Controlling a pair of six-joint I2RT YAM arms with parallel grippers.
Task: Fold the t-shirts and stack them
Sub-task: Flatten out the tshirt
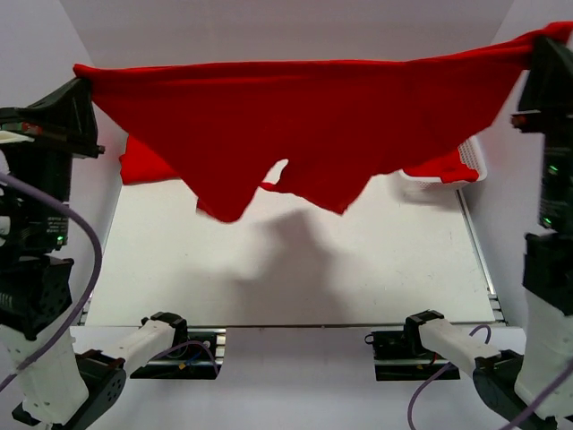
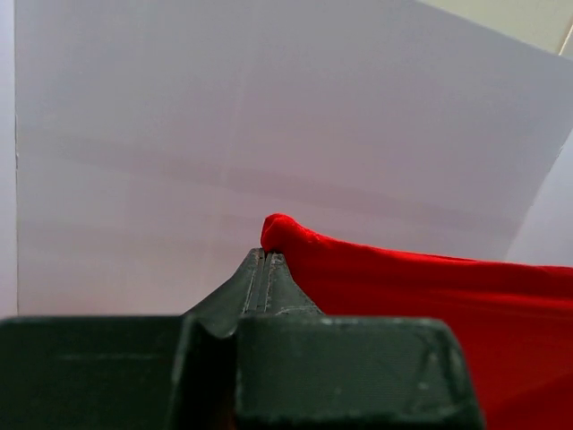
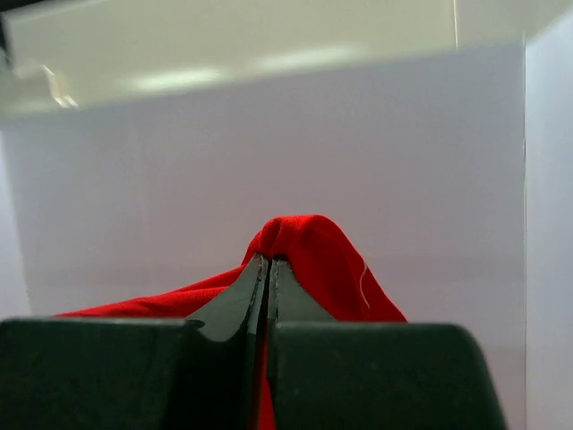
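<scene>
Two grippers inspected. My left gripper (image 2: 266,257) is clamped on one corner of a red t-shirt (image 1: 313,116), and my right gripper (image 3: 269,262) is clamped on the opposite corner. This one shirt hangs stretched between them above the table (image 1: 376,278). Behind it lie a far-left red heap (image 1: 143,166) and a far-right red heap (image 1: 439,168), the latter at the one white basket (image 1: 474,154). I cannot tell how many shirts each heap holds.

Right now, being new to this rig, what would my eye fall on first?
A bright red t-shirt hangs stretched in mid-air above the table, pinched at its ends by the left hand and right hand. More red fabric lies far left and by the white basket far right.
</scene>
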